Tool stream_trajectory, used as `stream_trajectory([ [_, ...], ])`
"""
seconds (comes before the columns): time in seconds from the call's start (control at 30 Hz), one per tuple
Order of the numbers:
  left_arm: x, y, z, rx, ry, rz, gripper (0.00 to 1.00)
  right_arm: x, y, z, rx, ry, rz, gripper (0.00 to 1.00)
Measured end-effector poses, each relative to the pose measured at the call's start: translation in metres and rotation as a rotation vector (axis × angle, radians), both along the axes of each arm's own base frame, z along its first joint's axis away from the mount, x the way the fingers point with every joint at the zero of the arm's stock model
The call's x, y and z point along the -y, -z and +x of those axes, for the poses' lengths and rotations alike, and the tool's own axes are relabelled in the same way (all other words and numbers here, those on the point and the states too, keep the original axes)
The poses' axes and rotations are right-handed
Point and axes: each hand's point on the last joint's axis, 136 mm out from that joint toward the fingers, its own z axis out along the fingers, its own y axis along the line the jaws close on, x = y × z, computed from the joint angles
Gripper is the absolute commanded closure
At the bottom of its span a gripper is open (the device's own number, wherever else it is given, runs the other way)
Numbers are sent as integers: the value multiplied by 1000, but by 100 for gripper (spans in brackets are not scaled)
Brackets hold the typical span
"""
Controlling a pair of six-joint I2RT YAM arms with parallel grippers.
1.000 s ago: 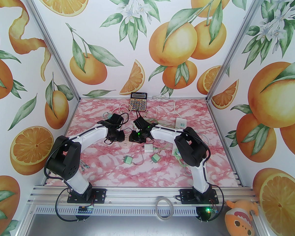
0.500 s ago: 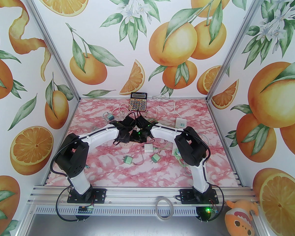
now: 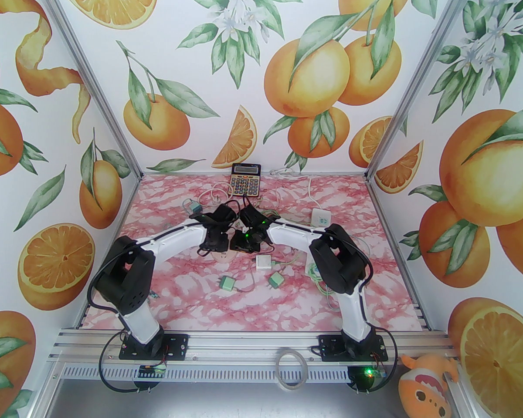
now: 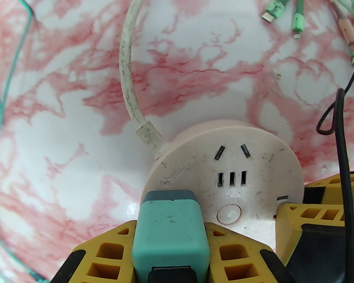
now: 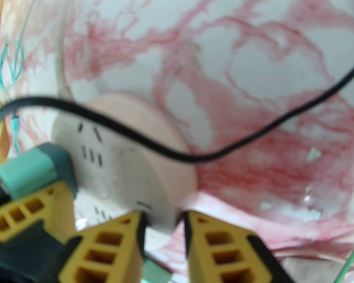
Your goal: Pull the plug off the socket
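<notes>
A round pale-pink socket (image 4: 253, 164) lies on the pink marble tabletop, its dirty white cord (image 4: 126, 69) curving away. A teal plug (image 4: 169, 231) sits in its near-left outlet, base against the socket face. My left gripper (image 4: 169, 225) is shut on that plug, a yellow finger on each side. My right gripper (image 5: 163, 217) is shut on the socket's rim (image 5: 126, 169), and the plug (image 5: 29, 169) appears at the left of that view. From above, the left gripper (image 3: 213, 244) and the right gripper (image 3: 242, 244) meet at mid-table over the socket (image 3: 223, 257).
A calculator (image 3: 246, 180) stands at the back edge. A white adapter (image 3: 263, 262), two green plugs (image 3: 227, 283) (image 3: 275, 280), a white socket box (image 3: 320, 217) and tangled green cables (image 3: 318, 277) lie around. A black wrist cable (image 5: 253, 137) crosses in front of the socket.
The left arm swung forward and carried its wrist rightward up against the right gripper, then eased slightly back left. The right arm has stayed put.
</notes>
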Motion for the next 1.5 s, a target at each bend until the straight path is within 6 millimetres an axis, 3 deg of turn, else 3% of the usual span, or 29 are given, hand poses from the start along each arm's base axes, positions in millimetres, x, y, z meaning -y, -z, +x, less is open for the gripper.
stream_trajectory([
  [0.17, -12, -2, -6, -40, -48, -133, 90, -7, -1, -3, 12, -15, 11, 71],
  [0.4, -12, -2, -8, -48, -47, -155, 89, -9, -1, -4, 19, -24, 14, 71],
  [0.57, -8, -3, -11, -20, -19, -87, 89, -8, 0, -4, 16, -24, 12, 71],
  [0.73, 3, -14, -11, 44, 50, 84, 90, -7, 0, -7, 2, -26, 2, 71],
  [0.87, 7, -11, -11, 55, 71, 198, 92, -5, 0, -7, -7, -25, 4, 71],
  [1.2, 9, -11, -11, 64, 80, 235, 92, -3, 0, -7, -16, -30, 9, 71],
  [1.33, 4, -8, -8, 32, 50, 178, 92, -5, 0, -6, -15, -32, 9, 71],
  [1.5, -10, -4, -7, -39, -40, -28, 91, -8, 0, -5, -2, -33, 12, 71],
])
